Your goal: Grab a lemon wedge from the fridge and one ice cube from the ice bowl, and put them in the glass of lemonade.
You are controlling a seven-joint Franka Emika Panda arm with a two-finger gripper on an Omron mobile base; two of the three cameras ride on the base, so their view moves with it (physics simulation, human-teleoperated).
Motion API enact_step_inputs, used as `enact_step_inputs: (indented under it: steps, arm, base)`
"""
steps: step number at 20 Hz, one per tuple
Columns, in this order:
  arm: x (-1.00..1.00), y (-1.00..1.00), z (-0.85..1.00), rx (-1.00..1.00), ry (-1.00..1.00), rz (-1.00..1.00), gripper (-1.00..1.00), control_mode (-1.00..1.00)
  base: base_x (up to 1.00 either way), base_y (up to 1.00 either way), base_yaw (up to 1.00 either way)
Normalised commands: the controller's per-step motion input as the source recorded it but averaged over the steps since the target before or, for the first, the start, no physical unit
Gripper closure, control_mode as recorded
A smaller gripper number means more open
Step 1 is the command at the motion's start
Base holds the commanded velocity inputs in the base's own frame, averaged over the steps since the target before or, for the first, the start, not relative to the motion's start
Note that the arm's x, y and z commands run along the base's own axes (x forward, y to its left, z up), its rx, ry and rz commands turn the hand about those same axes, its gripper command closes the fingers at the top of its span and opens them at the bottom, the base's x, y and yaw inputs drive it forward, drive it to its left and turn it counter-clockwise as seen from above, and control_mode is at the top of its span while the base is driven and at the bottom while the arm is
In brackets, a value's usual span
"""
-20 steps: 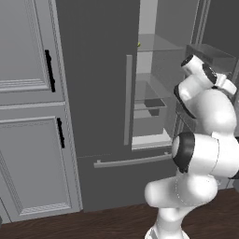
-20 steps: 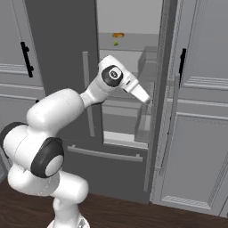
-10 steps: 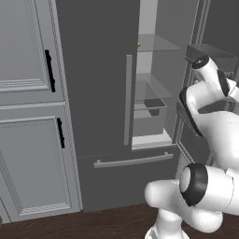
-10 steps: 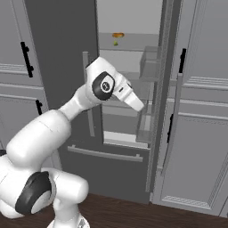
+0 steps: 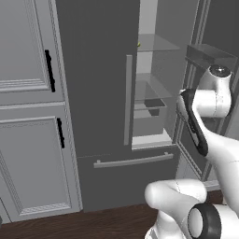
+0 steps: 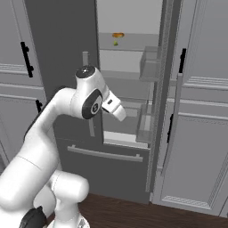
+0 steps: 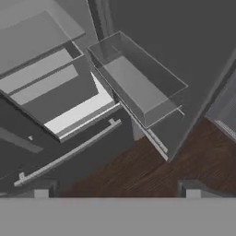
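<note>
Fridge (image 6: 67,53): tall, dark grey, right door swung fully aside so the pale interior, clear shelves and door bins (image 7: 138,83) stood reachable, left door shut with its light bar handle (image 5: 127,100). Arm and gripper (image 6: 116,109): raised before the opening at mid-shelf height, fingers (image 7: 192,193) spread wide and holding nothing, judged ready for a reach upward. Lemon wedge (image 6: 116,43): tiny yellow-green sliver on the upper shelf, just beside a small flat orange-brown round item (image 6: 117,34), well above the gripper.
</note>
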Motion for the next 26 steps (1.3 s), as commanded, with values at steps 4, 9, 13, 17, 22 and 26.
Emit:
enact_step_inputs:
  steps: [4, 9, 13, 17, 22, 26]
  arm:
    - [0.05, 1.0, 0.59, -0.04, 0.03, 0.38, -1.0, -1.0]
    - [0.26, 1.0, 0.52, -0.11, 0.07, 0.13, -1.0, -1.0]
    - [-0.03, 0.97, -0.04, 0.0, -0.39, 0.0, -1.0, -1.0]
    - [0.66, 0.63, -0.26, 0.0, -0.17, 0.0, -1.0, -1.0]
    - [1.0, 0.28, -0.19, 0.0, 0.0, 0.0, -1.0, -1.0]
    - [1.0, 0.06, 0.01, 0.0, 0.0, 0.03, -1.0, -1.0]
  base:
    - [0.0, 0.0, 0.0]
    - [0.0, 0.0, 0.0]
    - [0.0, 0.0, 0.0]
    - [0.0, 0.0, 0.0]
    - [0.0, 0.0, 0.0]
    - [0.0, 0.0, 0.0]
